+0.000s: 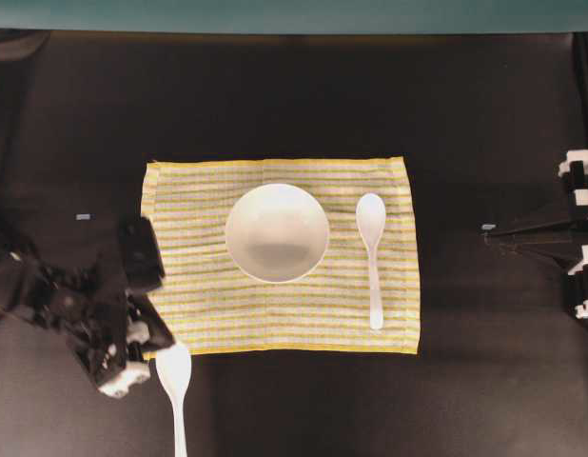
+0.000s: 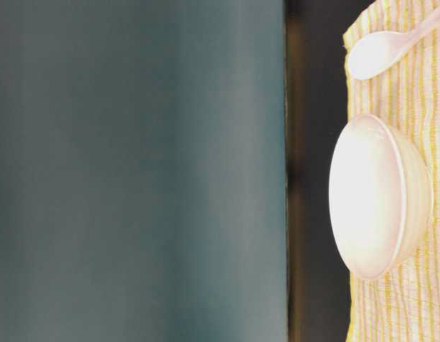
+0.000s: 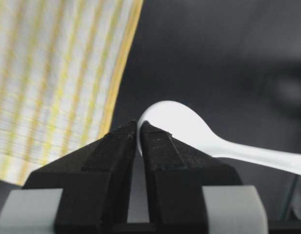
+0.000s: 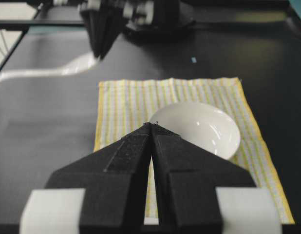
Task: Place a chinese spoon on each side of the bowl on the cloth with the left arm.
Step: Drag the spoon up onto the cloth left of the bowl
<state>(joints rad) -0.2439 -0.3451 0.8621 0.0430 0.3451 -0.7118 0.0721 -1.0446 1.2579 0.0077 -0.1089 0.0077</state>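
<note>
The bowl (image 1: 277, 232) is seen at the centre of the cloth (image 1: 199, 305), which lies flat on the dark surface (image 1: 275, 95). One spoon (image 1: 372, 257) has been laid on the cloth just beside the bowl, on the right of the overhead view, its handle running toward the near edge; that side is judged complete. A second spoon (image 1: 174, 381) is shown off the cloth, near its near-left corner, with its scoop pinched at the rim by the left gripper (image 3: 139, 139), whose jaws are clenched on it. The grip on the scoop leaves the long handle free and trailing, presumably so that it can be aligned beside the bowl. The right gripper (image 4: 152, 127) is held apart from the cloth, its jaws pressed together on nothing, out of the working area.
</note>
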